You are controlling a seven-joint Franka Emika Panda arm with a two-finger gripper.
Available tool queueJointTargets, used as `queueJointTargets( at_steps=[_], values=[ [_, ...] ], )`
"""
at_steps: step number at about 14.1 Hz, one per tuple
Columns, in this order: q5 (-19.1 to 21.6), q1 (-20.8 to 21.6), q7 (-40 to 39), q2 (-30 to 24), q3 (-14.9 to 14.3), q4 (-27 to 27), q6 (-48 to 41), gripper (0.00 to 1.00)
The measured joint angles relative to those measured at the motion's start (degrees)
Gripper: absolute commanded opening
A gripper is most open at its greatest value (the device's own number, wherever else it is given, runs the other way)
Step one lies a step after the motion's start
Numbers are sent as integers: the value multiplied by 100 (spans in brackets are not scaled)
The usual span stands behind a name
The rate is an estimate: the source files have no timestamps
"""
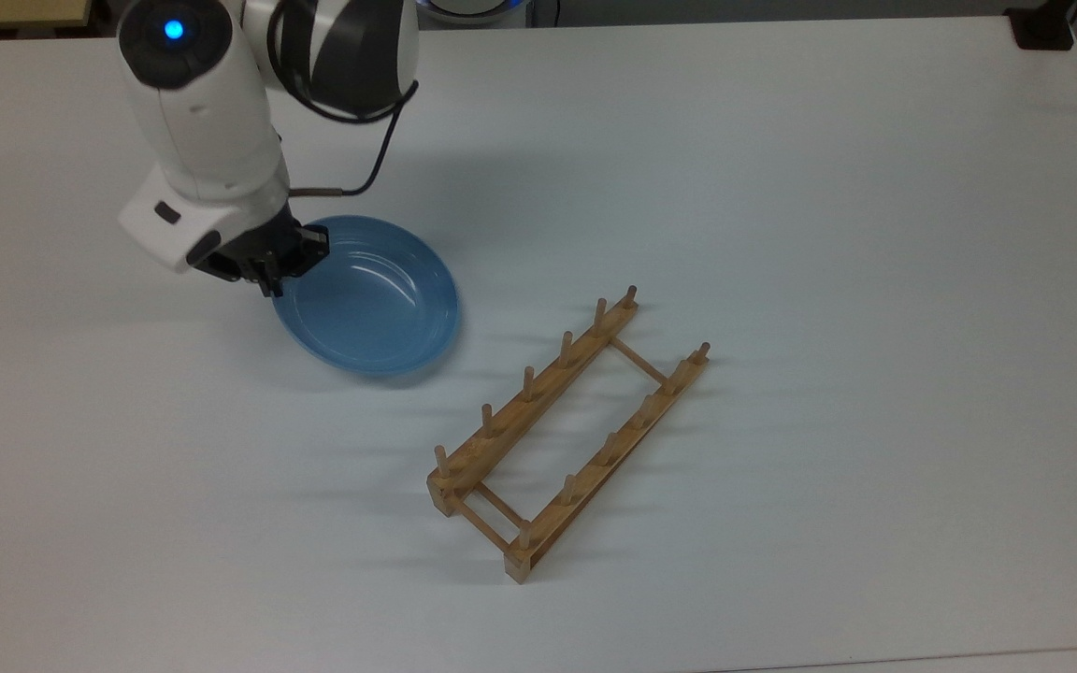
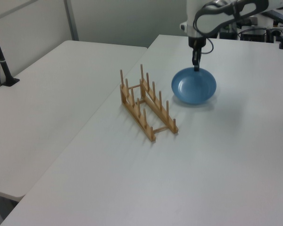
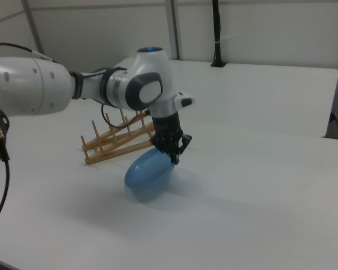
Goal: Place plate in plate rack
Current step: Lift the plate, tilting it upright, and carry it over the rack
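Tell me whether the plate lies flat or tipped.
Tipped: the plate hangs tilted from the gripper, which is shut on its rim, its lower edge near the table.

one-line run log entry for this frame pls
phase: lift | end effector: shut on blue plate rim | plate: tilted, hanging off white table | wooden plate rack: empty | next: carry to rack

1. The gripper (image 2: 196,67) hangs at about one o'clock in the left view, fingers pointing down, pinching the top rim of the plate (image 2: 193,86).
2. The plate is tilted, its hollow face turned toward the camera, its lower edge close to the white table (image 2: 217,155).
3. The plate rack (image 2: 145,106) stands at nine o'clock from the plate, just beside it and apart, pegs upright.
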Motion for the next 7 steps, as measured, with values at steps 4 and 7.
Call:
queueJointTargets(
  at_steps=[4,7],
  values=[
    [0,-4,-276,-683,-2,51,72,0],
    [0,66,-343,-1221,-1,55,392,0]
  ],
)
